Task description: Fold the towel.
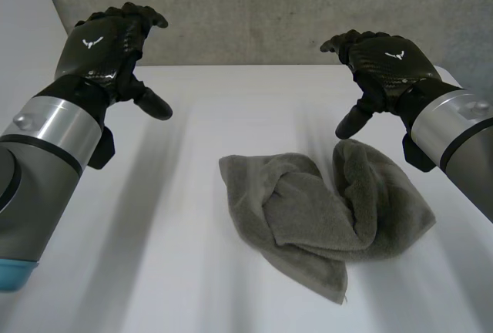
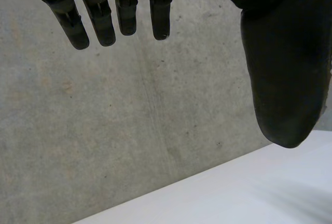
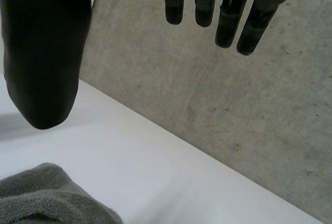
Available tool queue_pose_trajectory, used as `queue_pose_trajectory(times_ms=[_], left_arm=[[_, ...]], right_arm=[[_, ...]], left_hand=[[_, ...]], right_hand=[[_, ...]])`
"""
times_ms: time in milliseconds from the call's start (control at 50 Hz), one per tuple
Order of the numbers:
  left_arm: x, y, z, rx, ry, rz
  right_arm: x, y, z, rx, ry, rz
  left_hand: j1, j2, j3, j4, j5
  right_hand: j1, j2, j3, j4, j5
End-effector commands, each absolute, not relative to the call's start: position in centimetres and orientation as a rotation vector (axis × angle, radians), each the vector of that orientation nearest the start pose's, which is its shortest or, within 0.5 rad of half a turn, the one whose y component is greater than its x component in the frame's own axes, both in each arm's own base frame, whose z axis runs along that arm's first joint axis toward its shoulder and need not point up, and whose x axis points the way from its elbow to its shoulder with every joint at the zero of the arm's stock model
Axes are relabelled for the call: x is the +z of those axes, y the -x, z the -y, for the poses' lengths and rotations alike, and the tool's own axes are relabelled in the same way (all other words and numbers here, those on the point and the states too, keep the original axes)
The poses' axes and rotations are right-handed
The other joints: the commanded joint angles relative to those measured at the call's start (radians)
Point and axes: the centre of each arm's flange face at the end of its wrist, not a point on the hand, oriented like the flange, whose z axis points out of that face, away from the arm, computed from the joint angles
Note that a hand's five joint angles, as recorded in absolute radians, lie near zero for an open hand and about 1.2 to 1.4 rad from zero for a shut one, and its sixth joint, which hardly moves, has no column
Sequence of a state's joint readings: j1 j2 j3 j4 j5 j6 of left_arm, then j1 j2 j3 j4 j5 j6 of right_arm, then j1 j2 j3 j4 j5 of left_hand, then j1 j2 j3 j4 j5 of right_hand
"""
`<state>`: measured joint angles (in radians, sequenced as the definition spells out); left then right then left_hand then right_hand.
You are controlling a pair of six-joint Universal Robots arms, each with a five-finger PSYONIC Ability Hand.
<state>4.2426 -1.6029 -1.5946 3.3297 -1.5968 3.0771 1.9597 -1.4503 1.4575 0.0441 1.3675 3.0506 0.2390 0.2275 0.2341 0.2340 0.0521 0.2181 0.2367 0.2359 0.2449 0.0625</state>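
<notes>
My left hand (image 1: pixel 108 44) hovers above the desk (image 1: pixel 192 156) on my left side, well apart from the towel (image 1: pixel 323 210). Its fingers (image 2: pixel 98 22) hang straight and relaxed, and the thumb (image 2: pixel 285 79) stands away from them, so the hand is spread and holds nothing. In my left wrist view, the grey concrete wall (image 2: pixel 129 120) lies beyond the fingertips, with the far edge of the desk under it.

My right hand (image 1: pixel 381 63) hovers on my right side, high over the desk near the far right part of the towel. Its thumb points down toward the cloth without touching it. The fingers are straight and apart from the thumb, and this hand carries nothing either.

The towel is grey and lies crumpled on the desk, right of the middle and nearer to my right arm. It is bunched into loose folds, with one flap lying over the centre and a raised hump below my right thumb. One corner trails toward me.
</notes>
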Motion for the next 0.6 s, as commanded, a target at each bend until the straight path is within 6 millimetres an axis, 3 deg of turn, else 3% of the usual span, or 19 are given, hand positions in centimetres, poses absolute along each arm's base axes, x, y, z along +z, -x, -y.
queue_pose_trajectory(times_ms=[20,180,220,240,280,300,360,380,400,420,520,560,600], left_arm=[[30.7,26.2,23.1,-2.593,-0.449,-2.343],[30.5,26.3,23.1,-2.586,-0.461,-2.35],[30.3,26.5,23.1,-2.585,-0.488,-2.36],[30.3,26.5,23.1,-2.585,-0.488,-2.36],[30.0,27.0,23.2,-2.586,-0.564,-2.392],[30.0,27.0,23.2,-2.586,-0.565,-2.392],[29.1,27.8,23.3,-2.544,-0.67,-2.465],[28.3,28.1,23.3,-2.496,-0.721,-2.523],[28.3,28.1,23.3,-2.496,-0.721,-2.524],[27.5,28.4,23.4,-2.447,-0.77,-2.576],[25.5,29.5,23.2,-2.351,-0.891,-2.682],[23.8,30.6,22.5,-2.287,-1.006,-2.739],[22.7,31.3,22.0,-2.238,-1.086,-2.762]], right_arm=[[30.1,-26.1,24.9,-1.893,0.669,-1.954],[29.9,-26.2,24.9,-1.893,0.675,-1.954],[30.0,-26.2,25.0,-1.899,0.676,-1.95],[30.0,-26.2,25.0,-1.899,0.676,-1.95],[30.1,-26.2,25.1,-1.915,0.695,-1.947],[30.1,-26.2,25.1,-1.915,0.695,-1.947],[30.1,-26.3,25.4,-1.951,0.777,-1.955],[29.5,-26.3,25.7,-1.966,0.835,-1.972],[29.5,-26.3,25.7,-1.966,0.836,-1.973],[29.3,-26.3,25.8,-1.997,0.905,-1.98],[28.3,-26.4,25.9,-2.059,1.13,-1.981],[27.8,-26.5,25.9,-2.058,1.211,-1.974],[24.7,-26.7,25.6,-1.992,1.485,-1.978]], left_hand=[[-0.055,-0.043,-0.05,-0.05,-0.042],[0.007,0.018,0.012,0.012,0.019],[0.339,0.351,0.344,0.344,0.352],[0.341,0.353,0.346,0.346,0.354],[0.43,0.441,0.434,0.435,0.442],[0.43,0.441,0.434,0.435,0.442],[0.224,0.236,0.229,0.229,0.236],[-0.04,-0.029,-0.036,-0.035,-0.028],[-0.043,-0.032,-0.038,-0.038,-0.031],[-0.061,-0.049,-0.056,-0.056,-0.048],[-0.061,-0.049,-0.056,-0.056,-0.048],[-0.061,-0.049,-0.056,-0.056,-0.048],[-0.061,-0.049,-0.056,-0.056,-0.048]], right_hand=[[-0.044,-0.062,-0.061,-0.07,-0.062],[-0.044,-0.062,-0.061,-0.07,-0.062],[0.165,0.147,0.147,0.139,0.146],[0.166,0.148,0.148,0.14,0.147],[0.482,0.464,0.465,0.456,0.464],[0.483,0.465,0.466,0.457,0.464],[0.357,0.339,0.339,0.33,0.338],[0.116,0.097,0.098,0.089,0.097],[0.113,0.095,0.096,0.087,0.095],[-0.044,-0.062,-0.061,-0.07,-0.062],[-0.044,-0.062,-0.061,-0.07,-0.062],[-0.044,-0.062,-0.061,-0.07,-0.062],[-0.044,-0.062,-0.061,-0.07,-0.062]])
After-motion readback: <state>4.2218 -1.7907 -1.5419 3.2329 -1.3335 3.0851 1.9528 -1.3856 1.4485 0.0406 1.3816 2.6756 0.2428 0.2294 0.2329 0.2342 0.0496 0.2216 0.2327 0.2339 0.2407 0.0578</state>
